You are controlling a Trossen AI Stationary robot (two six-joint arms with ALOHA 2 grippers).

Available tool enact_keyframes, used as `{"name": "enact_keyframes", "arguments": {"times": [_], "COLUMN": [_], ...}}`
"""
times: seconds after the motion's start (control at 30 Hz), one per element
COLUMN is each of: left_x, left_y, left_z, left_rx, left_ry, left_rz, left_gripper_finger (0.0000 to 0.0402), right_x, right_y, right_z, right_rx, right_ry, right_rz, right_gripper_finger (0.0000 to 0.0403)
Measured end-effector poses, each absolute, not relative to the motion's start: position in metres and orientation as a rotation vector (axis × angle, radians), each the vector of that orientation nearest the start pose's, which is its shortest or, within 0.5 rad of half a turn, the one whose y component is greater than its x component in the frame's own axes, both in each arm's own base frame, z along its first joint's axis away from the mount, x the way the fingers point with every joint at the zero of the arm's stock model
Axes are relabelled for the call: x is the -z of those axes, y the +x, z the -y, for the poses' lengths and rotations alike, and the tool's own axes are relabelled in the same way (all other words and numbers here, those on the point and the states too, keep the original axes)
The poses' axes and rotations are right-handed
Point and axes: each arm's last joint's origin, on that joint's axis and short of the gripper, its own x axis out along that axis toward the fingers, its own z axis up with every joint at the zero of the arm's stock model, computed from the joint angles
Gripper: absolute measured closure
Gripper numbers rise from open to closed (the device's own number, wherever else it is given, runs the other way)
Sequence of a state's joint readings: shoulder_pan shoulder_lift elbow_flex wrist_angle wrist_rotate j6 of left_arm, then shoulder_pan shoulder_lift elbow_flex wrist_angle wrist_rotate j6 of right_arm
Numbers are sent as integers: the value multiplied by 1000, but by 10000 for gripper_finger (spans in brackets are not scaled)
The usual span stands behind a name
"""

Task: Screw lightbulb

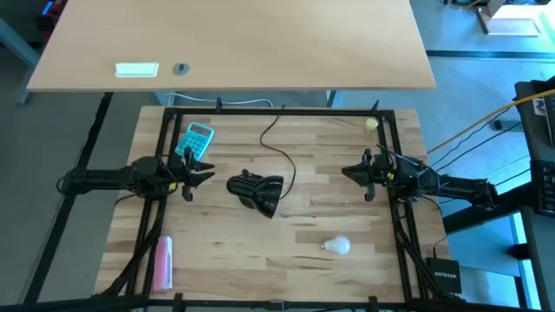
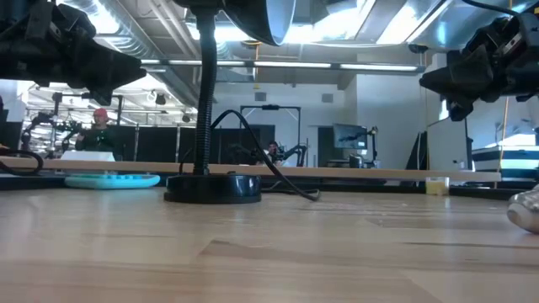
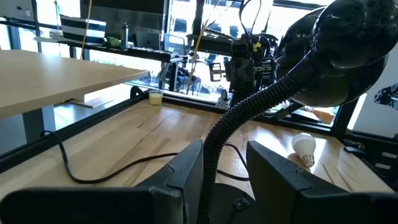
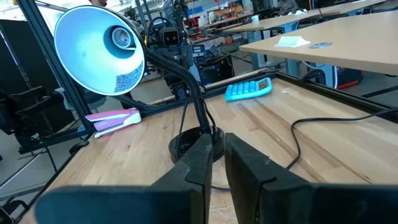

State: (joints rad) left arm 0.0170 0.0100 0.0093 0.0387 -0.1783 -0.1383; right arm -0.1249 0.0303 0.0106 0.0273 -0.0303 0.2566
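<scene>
The white lightbulb (image 1: 336, 246) lies on its side on the table, near the front right; it also shows in the left wrist view (image 3: 303, 148) and at the low view's right edge (image 2: 527, 209). The black gooseneck lamp (image 1: 256, 191) stands on its round base (image 2: 212, 187) at the table's middle. Its shade (image 4: 99, 50) opens toward my right arm, with the socket (image 4: 122, 38) bare. My left gripper (image 1: 204, 175) hovers open, left of the lamp. My right gripper (image 1: 349, 173) hovers right of the lamp, its fingers nearly together.
A teal calculator (image 1: 196, 139) lies at the far left and a pink flat object (image 1: 162, 263) at the near left. A small pale yellow cylinder (image 1: 371, 124) sits at the far right corner. The lamp's black cord (image 1: 282, 143) runs to the far edge. Black frame rails border the table.
</scene>
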Motion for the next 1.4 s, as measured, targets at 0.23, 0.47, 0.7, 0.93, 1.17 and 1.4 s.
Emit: {"name": "enact_keyframes", "arguments": {"times": [0.23,0.47,0.7,0.93,1.17,1.4], "left_x": [-170,-170,-170,-177,-196,-244], "left_y": [97,97,97,97,93,85], "left_z": [-7,-7,-7,-7,-6,-3], "left_rx": [-192,-192,-194,-171,-115,-39], "left_ry": [-141,-141,-78,-369,-327,-157], "left_rz": [51,51,46,148,315,360], "left_gripper_finger": [288,288,288,288,288,288], "right_x": [-167,-167,-167,-167,-167,-170], "right_y": [98,98,98,98,98,98], "right_z": [11,11,11,11,12,13], "right_rx": [93,93,93,93,108,125], "right_ry": [256,256,256,256,256,317], "right_rz": [20,20,20,20,21,59], "right_gripper_finger": [356,356,356,356,356,356]}}
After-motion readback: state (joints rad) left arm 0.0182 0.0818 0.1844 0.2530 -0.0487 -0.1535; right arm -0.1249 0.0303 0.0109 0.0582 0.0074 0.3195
